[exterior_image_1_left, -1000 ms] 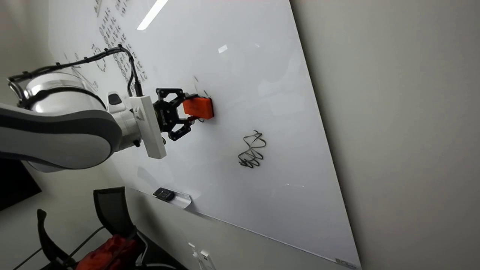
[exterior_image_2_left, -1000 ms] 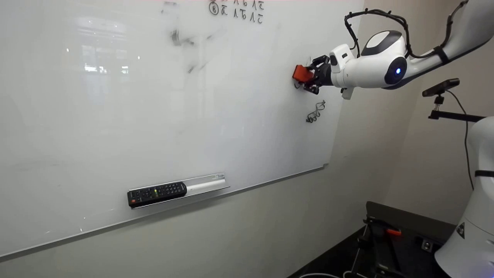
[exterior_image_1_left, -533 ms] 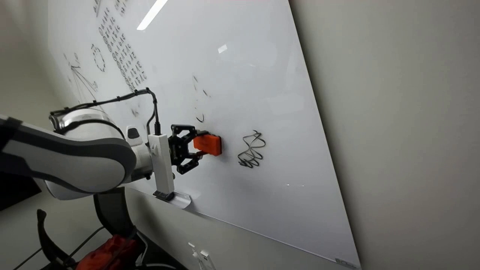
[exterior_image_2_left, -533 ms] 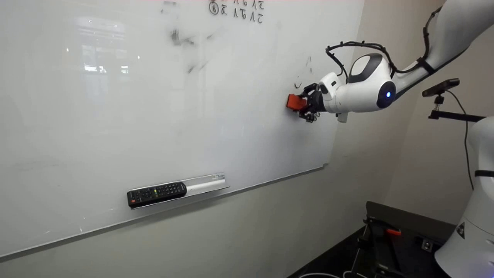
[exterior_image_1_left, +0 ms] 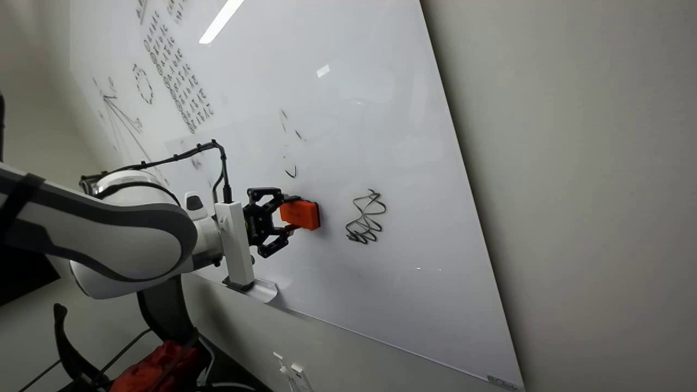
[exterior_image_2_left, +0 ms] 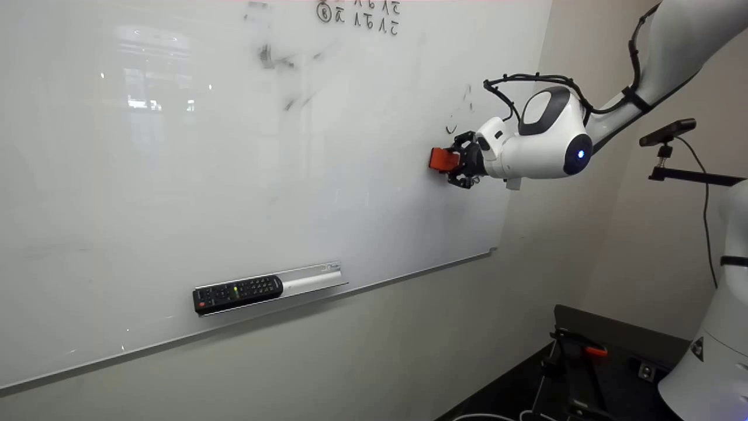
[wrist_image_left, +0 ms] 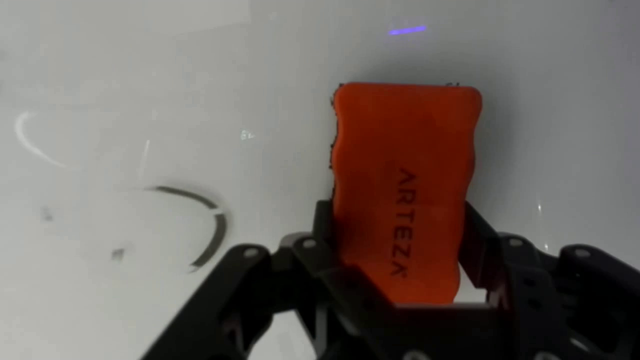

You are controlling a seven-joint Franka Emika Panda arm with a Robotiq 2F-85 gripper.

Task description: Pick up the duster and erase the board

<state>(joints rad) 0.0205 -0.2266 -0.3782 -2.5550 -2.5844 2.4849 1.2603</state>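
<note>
Both exterior views: oblique, farther off, sharing flat glossy white whiteboard (exterior_image_2_left: 362, 193), right part. Wrist view: near, face-on.

Count one orange-red oblong duster (wrist_image_left: 405, 135), one glossy white board (exterior_image_1_left: 348, 109) and one black two-fingered gripper (wrist_image_left: 399, 227). Count one silver tray (exterior_image_2_left: 310, 283) and one black oblong remote (exterior_image_2_left: 238, 294).

We see the orange-red duster (wrist_image_left: 402, 192) held up to the upright, glossy white board (exterior_image_1_left: 381, 136), black side facing it; the board is partly scribbled in black.
</note>
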